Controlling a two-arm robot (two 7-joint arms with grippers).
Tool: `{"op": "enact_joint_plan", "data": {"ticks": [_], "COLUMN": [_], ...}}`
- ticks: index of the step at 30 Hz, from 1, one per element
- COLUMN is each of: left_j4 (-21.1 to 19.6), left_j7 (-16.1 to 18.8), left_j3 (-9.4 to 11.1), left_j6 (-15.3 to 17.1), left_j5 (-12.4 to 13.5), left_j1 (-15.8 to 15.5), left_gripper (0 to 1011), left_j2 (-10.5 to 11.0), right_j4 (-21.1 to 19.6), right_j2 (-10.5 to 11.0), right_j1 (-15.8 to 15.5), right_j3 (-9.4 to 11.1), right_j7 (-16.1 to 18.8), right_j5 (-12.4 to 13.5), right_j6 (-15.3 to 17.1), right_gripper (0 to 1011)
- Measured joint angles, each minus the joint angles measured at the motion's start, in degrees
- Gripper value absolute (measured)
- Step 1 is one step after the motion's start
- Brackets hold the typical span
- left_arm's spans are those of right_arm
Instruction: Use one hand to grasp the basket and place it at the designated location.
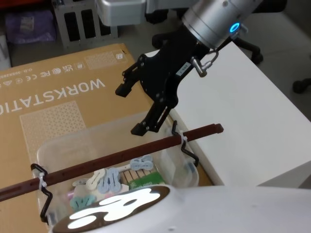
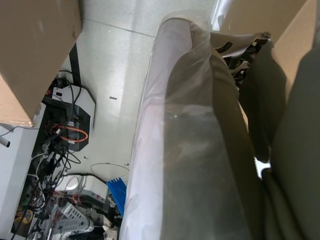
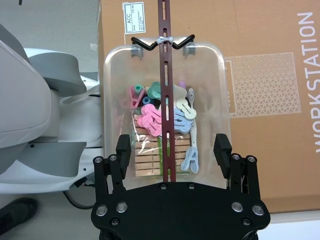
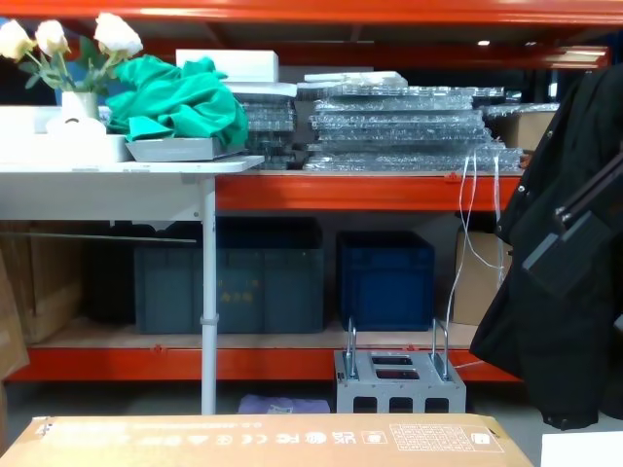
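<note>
The basket (image 1: pixel 63 143) is a clear plastic tub standing on a cardboard box, with clothespins and coloured clips inside. Its long reddish-brown bar handle (image 1: pixel 126 155) runs across the top, held by black clips and a white tie. My right gripper (image 1: pixel 129 109) hovers open above the handle's right part, touching nothing. In the right wrist view the gripper (image 3: pixel 173 145) stands above the basket (image 3: pixel 112 80), its two fingers on either side of the handle (image 3: pixel 165 75). One grey finger (image 4: pixel 568 251) shows at the chest view's right edge.
The cardboard box (image 1: pixel 58 97) marked WORKSTATION lies under the basket. A white table (image 1: pixel 243 111) stands to the right of it. My white body (image 1: pixel 204 208) is close below the basket. Farther off are blue crates (image 4: pixel 384 268), a grey metal block (image 4: pixel 399 384) and a black coat (image 4: pixel 555 331).
</note>
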Motion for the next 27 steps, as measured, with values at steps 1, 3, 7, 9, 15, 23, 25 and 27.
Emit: {"op": "enact_joint_plan", "data": {"ticks": [1,3,7,9,15,23,25,27], "left_j4": [0.00,-0.01,0.00,0.02,0.01,0.00,0.01,-0.03], "left_j7": [0.00,0.00,0.00,0.00,0.00,0.00,0.00,0.00], "left_j3": [0.00,0.00,0.00,0.00,0.00,0.00,0.00,0.00], "left_j6": [0.00,0.00,0.00,0.00,0.00,0.00,0.00,0.00], "left_j5": [0.00,0.00,0.00,0.00,0.01,0.00,0.01,-0.01], "left_j1": [0.00,0.00,0.00,0.00,0.00,0.00,0.00,0.00], "left_gripper": [0,0,0,0,0,0,0,0], "left_j2": [0.00,0.00,-0.01,-0.01,0.00,0.00,0.00,-0.01], "right_j4": [-0.03,-0.07,-0.17,-0.18,0.40,2.89,3.57,4.10], "right_j2": [-0.11,-0.84,-2.24,-3.30,-6.41,-11.10,-12.29,-13.03], "right_j1": [-0.09,-0.40,-0.82,-1.07,-1.40,-1.15,-1.08,-1.07], "right_j3": [0.05,0.03,-0.25,-0.53,-1.48,-4.71,-5.67,-6.45], "right_j7": [0.02,0.26,0.89,1.40,2.41,3.33,3.50,3.69], "right_j5": [-0.16,-1.12,-2.26,-3.28,-5.56,-10.10,-11.13,-12.18], "right_j6": [0.05,0.50,1.38,2.09,3.87,6.58,7.17,7.59], "right_gripper": [1000,1000,1000,1000,1000,1000,1000,1000]}}
